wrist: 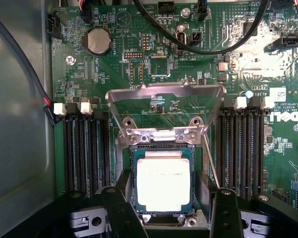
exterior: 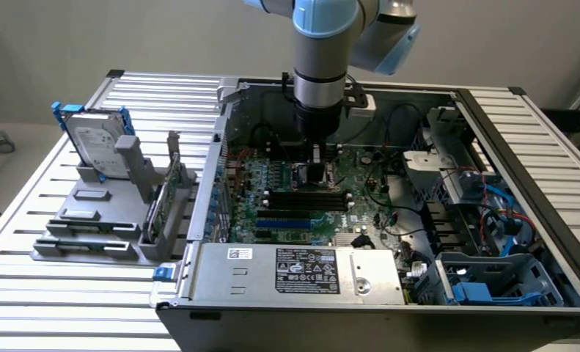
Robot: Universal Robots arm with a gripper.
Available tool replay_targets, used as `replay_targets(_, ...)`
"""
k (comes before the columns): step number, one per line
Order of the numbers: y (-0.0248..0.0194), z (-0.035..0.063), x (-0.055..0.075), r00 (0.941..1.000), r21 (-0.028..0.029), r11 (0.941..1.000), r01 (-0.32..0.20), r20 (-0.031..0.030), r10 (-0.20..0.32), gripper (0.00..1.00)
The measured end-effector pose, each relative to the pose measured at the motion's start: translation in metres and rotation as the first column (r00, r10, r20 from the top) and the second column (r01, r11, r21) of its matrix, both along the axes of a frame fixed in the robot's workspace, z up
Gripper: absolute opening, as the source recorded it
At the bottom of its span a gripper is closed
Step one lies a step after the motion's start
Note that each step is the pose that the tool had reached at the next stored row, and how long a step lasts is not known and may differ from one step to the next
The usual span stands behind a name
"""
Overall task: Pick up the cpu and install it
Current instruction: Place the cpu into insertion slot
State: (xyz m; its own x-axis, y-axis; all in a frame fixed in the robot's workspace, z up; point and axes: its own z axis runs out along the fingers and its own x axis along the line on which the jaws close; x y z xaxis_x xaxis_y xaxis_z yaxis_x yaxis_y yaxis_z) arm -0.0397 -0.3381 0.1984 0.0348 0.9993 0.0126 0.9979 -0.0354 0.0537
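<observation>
cpu (wrist: 163,183) lies flat in the socket (wrist: 131,163), metal top up. The gripper (wrist: 172,201) is right above it, jaws spread wider than the chip and gripping nothing, with one finger (wrist: 120,208) on each side. Taking the open case in the exterior view as a dial, the gripper (exterior: 319,167) is at about 10 o'clock from centre. The load frame (wrist: 164,91) is hinged up, so nothing clamps the chip.

Risks, my read:
- A finger brushing the chip edge could skew it and bend socket pins.
- The fingers are close to the memory slots (wrist: 87,148) on both sides and could snag them.
</observation>
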Motion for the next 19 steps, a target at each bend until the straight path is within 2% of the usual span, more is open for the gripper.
replay_targets(7, 0.0000, 0.0080, -0.004, 1.0000, 0.0010, 1.0000, 0.000, -0.0006, 0.000, 0.61)
replay_targets(9, 0.0000, 0.0097, -0.006, 1.0000, 0.0018, 1.0000, 0.000, -0.0010, 0.000, 0.48)
replay_targets(10, 0.0000, 0.0106, -0.007, 1.0000, 0.0025, 1.0000, 0.000, -0.0012, 0.000, 0.48)
replay_targets(11, 0.0000, 0.0115, -0.008, 1.0000, 0.0031, 1.0000, 0.000, -0.0016, 0.000, 0.42)
replay_targets(12, 0.0000, 0.0124, -0.010, 1.0000, 0.0039, 1.0000, 0.000, -0.0024, 0.000, 0.42)
replay_targets(13, 0.0000, 0.0131, -0.012, 1.0000, 0.0048, 1.0000, 0.000, -0.0035, 0.000, 0.36)
replay_targets(16, 0.0000, 0.0149, -0.018, 1.0000, 0.0091, 1.0000, 0.000, -0.0094, 0.000, 0.19)
replay_targets(17, 0.0000, 0.0156, -0.020, 0.9999, 0.0110, 0.9999, 0.000, -0.0129, 0.000, 0.19)
replay_targets(19, 0.0000, 0.0171, -0.025, 0.9998, 0.0155, 0.9999, 0.000, -0.0223, 0.000, 0.11)
